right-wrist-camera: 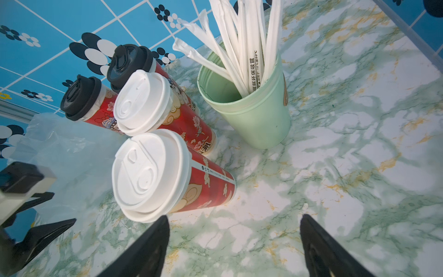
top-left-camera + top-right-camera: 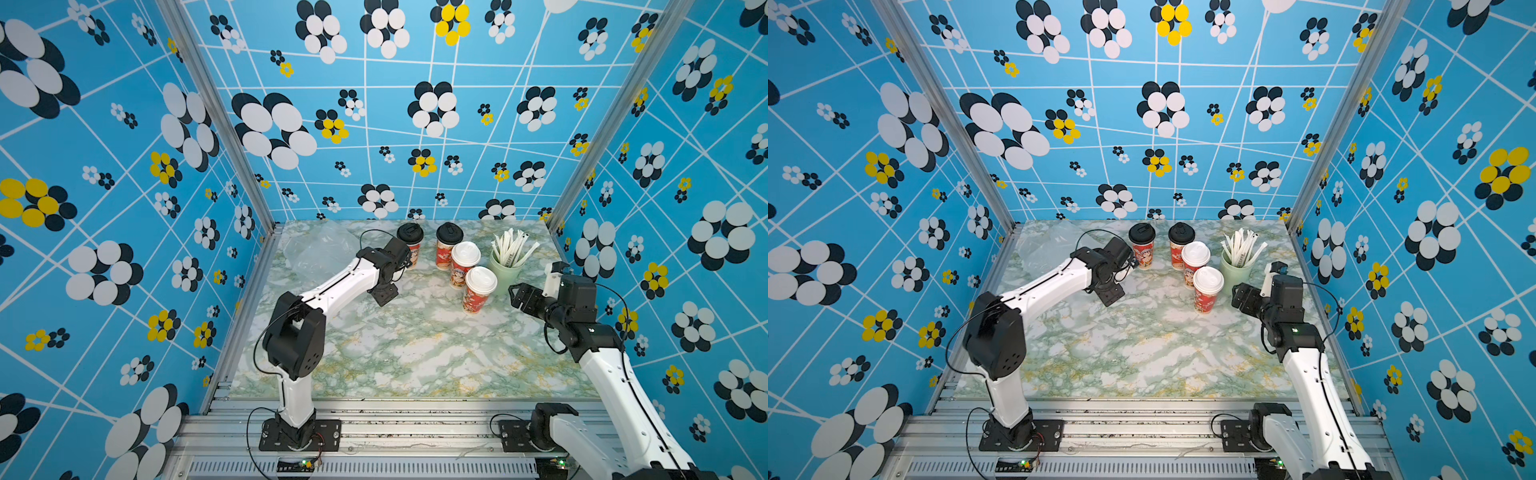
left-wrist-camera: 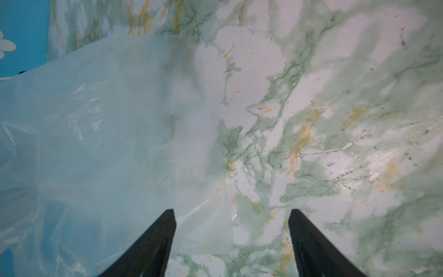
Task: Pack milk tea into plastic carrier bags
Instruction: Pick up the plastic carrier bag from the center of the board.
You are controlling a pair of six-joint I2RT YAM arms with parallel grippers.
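We see three blue walls (image 2: pixel 415 124) printed with white lines and black, white and yellow flowers, aluminium posts (image 2: pixel 216 112) at the corners, and a green-veined marble tabletop (image 2: pixel 415 353), evenly lit.

— What do the robot's arms look like?
— The left arm (image 2: pixel 332 286) has long white parts and fat black joints (image 2: pixel 295 336). The right arm (image 2: pixel 606 382) is made the same way.
— Are there wires?
— Yes. A thin black cable (image 2: pixel 255 347) makes a loop next to the left arm's biggest joint. That joint has little round holes in its side.
— What is at the bottom?
— Each arm stands on a flat black plate (image 2: pixel 328 432) with shiny screws (image 2: pixel 336 434) in it.
— Any lights?
— One tiny green light (image 2: pixel 1295 329) glows on a black part of the right arm.
— And the ends?
— The left gripper (image 3: pixel 231 212) has two black fingers (image 3: pixel 153 244) with fine lines on them.
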